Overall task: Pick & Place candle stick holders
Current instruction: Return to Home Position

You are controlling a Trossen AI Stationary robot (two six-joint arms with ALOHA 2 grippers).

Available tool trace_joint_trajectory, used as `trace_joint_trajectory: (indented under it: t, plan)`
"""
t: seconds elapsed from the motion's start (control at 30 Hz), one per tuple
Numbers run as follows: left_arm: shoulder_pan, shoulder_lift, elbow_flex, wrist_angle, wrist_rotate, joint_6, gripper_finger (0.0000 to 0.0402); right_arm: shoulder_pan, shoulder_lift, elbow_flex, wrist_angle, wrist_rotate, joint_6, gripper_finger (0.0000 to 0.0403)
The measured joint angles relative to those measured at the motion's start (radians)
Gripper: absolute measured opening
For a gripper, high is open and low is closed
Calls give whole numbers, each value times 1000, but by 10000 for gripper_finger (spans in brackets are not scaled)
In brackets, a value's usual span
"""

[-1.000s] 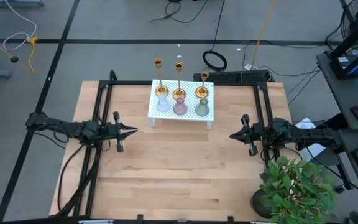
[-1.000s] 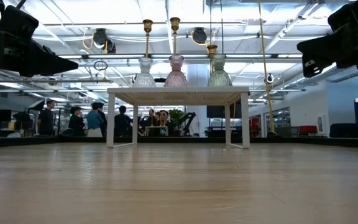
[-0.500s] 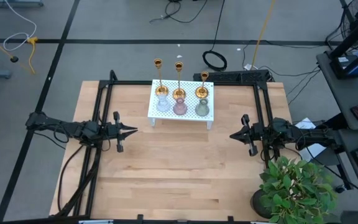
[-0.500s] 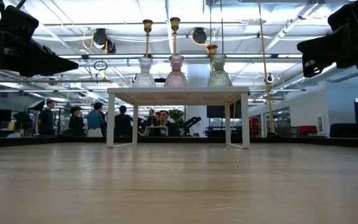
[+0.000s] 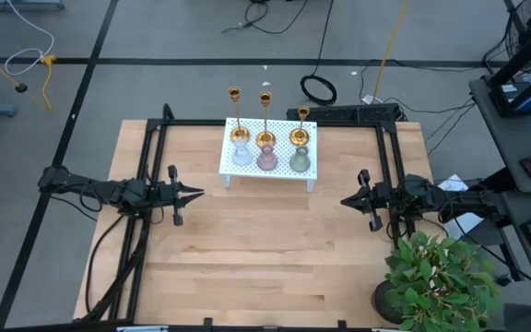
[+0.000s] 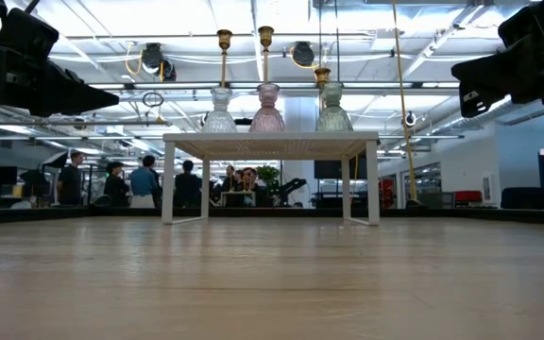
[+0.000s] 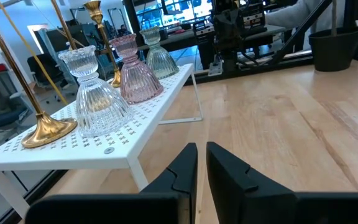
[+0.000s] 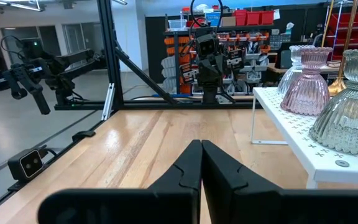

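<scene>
Three gold candle stick holders stand upright on their round bases along the far edge of a small white perforated stand (image 5: 231, 168): left (image 5: 238, 135), middle (image 5: 265, 139) and a shorter right one (image 5: 300, 136). The low view shows their cup tops (image 6: 224, 39), (image 6: 265, 36), (image 6: 321, 74). The left one's base also shows in the left wrist view (image 7: 42, 128). My left gripper (image 5: 197, 193) is shut and empty, level above the table, left of the stand. My right gripper (image 5: 345, 200) is shut and empty, right of the stand.
Three ribbed glass vases stand on the stand in front of the candle stick holders: clear (image 5: 241, 155), pink (image 5: 266, 160), green (image 5: 300, 163). A potted plant (image 5: 436, 277) stands at the table's near right corner. Black frame rails (image 5: 150, 157) run along both sides. People show in the room beyond (image 6: 144, 179).
</scene>
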State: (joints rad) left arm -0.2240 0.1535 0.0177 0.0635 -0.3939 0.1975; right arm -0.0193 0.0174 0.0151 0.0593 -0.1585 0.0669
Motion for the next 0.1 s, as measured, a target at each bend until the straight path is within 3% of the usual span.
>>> trace_joint_trajectory:
  t: [0.1]
  plan:
    - [0, 0, 0, 0, 0, 0, 42, 0, 0, 0, 0, 0, 0, 0]
